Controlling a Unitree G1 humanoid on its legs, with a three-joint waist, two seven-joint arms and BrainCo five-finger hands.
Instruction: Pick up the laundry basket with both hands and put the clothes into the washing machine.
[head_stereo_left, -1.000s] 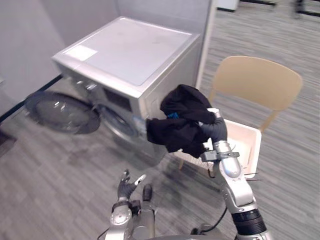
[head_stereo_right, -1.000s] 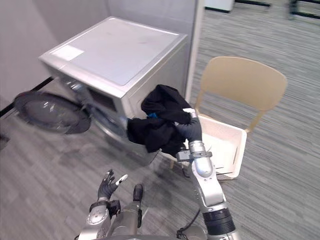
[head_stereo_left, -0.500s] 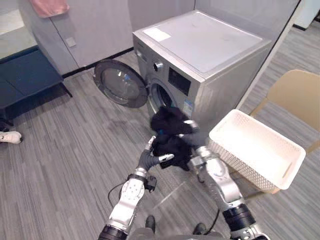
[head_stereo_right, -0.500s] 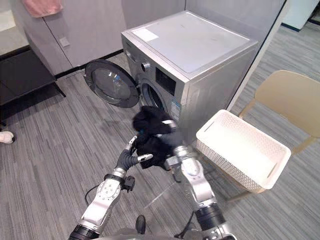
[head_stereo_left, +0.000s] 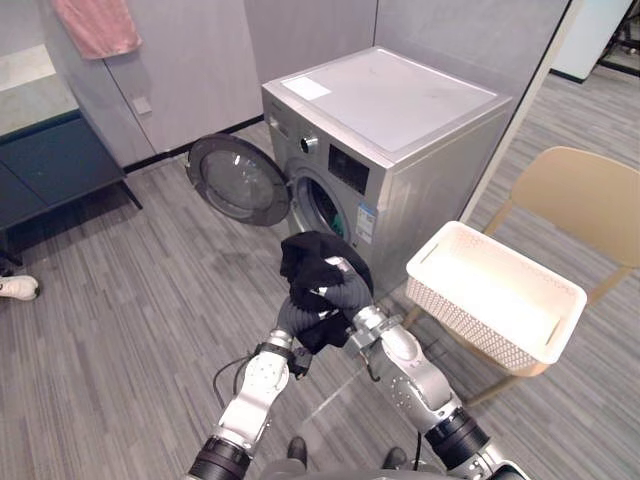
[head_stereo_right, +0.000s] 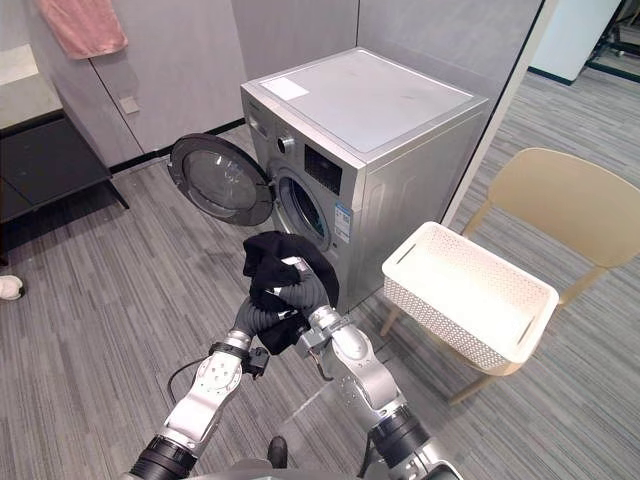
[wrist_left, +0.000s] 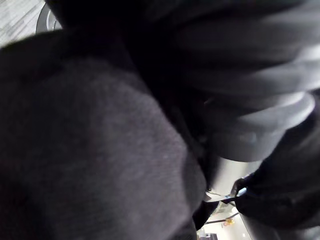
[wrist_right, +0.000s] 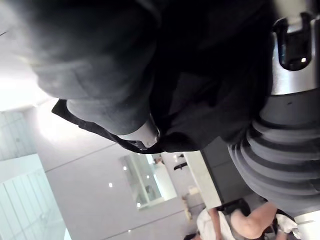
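A bundle of black clothes (head_stereo_left: 312, 268) hangs in the air in front of the silver washing machine (head_stereo_left: 400, 110), just short of its round opening (head_stereo_left: 318, 205). My right hand (head_stereo_left: 345, 293) comes in from the lower right and is curled into the cloth, which shows pressed round it in the right wrist view (wrist_right: 100, 65). My left hand (head_stereo_left: 293, 318) is tucked under the same bundle from below, buried in the cloth (wrist_left: 90, 150). The white laundry basket (head_stereo_left: 440, 300) rests on a tan chair (head_stereo_left: 585, 200) to the right, and I see nothing inside it.
The machine's round glass door (head_stereo_left: 238, 180) stands swung open to the left. A dark low bench (head_stereo_left: 50, 170) and a white shoe (head_stereo_left: 15, 288) lie at the far left, with a pink towel (head_stereo_left: 97, 25) hanging above. Grey plank floor surrounds the machine.
The camera has swung toward the machine's front. My left hand has risen from below and pushed in under the black bundle, which the right hand still carries.
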